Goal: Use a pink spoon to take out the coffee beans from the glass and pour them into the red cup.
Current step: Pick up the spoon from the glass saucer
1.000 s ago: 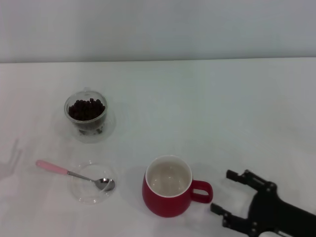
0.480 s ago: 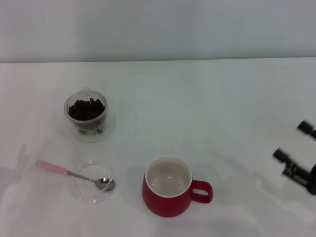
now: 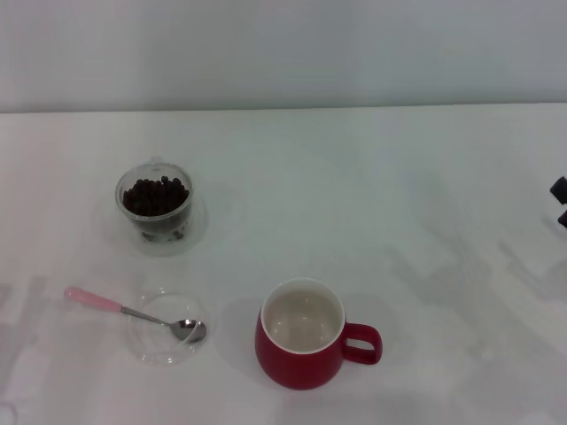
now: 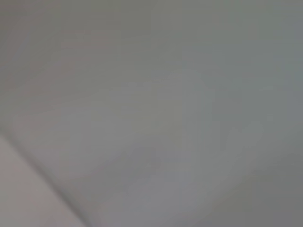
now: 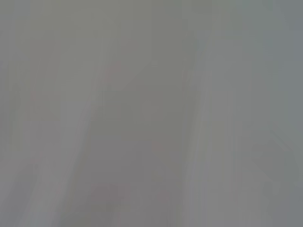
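Surface: white table (image 3: 354, 195) ran wide and bare-topped to a pale grey wall (image 3: 283, 53) at the far side.
Pink spoon: the pink spoon (image 3: 133, 313) lay at the near left, slim pale-pink handle, thin metal neck, shiny silver bowl.
Spoon's rest: its bowl sat in a flat clear glass dish (image 3: 152, 347), the handle sticking out over the dish's left rim above the table.
Spoon's axis: it ran mostly left to right, handle end pointing left and slightly far, bowl end pointing right and slightly near.
Glass: the glass (image 3: 155, 205) stood upright at the far left, beyond the spoon and well apart from it, clear and thick-walled.
Coffee beans: the coffee beans (image 3: 155, 196) filled the glass nearly to the rim, dark and almost black.
Red cup: the red cup (image 3: 301, 343) stood upright at the near centre, glossy red with a white inside, no beans in it, loop handle pointing right; it sat right of the dish and apart from it.
Right gripper: only a dark sliver of the right gripper (image 3: 559, 201) showed at the right edge, well away from every vessel; how wide its fingers stood, impossible to tell; it touched nothing visible.
Left gripper: out of sight in all views.
Wrist views: both showed only blurred grey.
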`<control>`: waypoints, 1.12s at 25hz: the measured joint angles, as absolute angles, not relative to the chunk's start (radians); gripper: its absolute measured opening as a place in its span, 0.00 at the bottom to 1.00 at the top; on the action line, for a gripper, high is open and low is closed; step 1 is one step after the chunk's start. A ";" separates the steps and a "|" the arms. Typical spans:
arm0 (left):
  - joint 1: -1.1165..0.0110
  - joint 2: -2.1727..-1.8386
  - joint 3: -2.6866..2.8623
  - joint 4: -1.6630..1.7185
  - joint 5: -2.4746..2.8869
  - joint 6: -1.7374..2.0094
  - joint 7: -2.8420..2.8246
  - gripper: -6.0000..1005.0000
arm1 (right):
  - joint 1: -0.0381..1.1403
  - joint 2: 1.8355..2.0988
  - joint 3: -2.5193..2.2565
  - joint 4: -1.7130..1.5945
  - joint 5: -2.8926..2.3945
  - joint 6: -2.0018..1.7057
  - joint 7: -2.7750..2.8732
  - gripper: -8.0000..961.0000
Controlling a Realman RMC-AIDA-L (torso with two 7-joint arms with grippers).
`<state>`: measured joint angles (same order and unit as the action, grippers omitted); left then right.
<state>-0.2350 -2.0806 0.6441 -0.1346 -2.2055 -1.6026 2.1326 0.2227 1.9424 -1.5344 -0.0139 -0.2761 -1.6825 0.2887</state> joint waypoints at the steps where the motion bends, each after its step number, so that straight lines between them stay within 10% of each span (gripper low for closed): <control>1: -0.226 -2.080 0.644 -0.132 -2.205 -1.594 2.067 0.72 | 0.227 1.942 -1.527 -0.014 -0.276 -1.672 0.278 0.88; 28: -0.317 -2.088 0.644 -0.146 -1.986 -1.308 1.665 0.72 | 0.278 1.945 -1.496 -0.066 -0.275 -1.483 0.163 0.88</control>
